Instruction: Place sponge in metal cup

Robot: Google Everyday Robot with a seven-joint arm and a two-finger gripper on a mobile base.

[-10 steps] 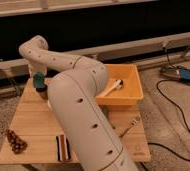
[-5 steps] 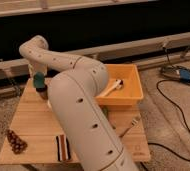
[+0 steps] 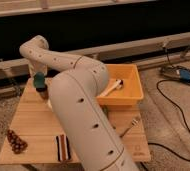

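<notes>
The gripper (image 3: 39,75) hangs over the far left corner of the wooden table (image 3: 35,125), at the end of the white arm (image 3: 83,110) that bends up from the foreground and curls back down. Whether its fingers are spread or closed cannot be told. The teal-green piece at the arm's end is part of the gripper, and so is the small dark piece below it, hanging above the table.

To the right, past the arm, an orange plastic bin (image 3: 130,90) rests on the table's far right part, with a pale long-handled utensil (image 3: 110,88) lying inside it. A fork (image 3: 130,125) lies on the wood just in front of the bin. Near the front edge lies a black-white-orange striped cloth (image 3: 63,147), and at the front left corner a bunch of dark grapes (image 3: 16,142). On the floor at right, a black cable (image 3: 180,120) runs to a blue device (image 3: 180,75).
</notes>
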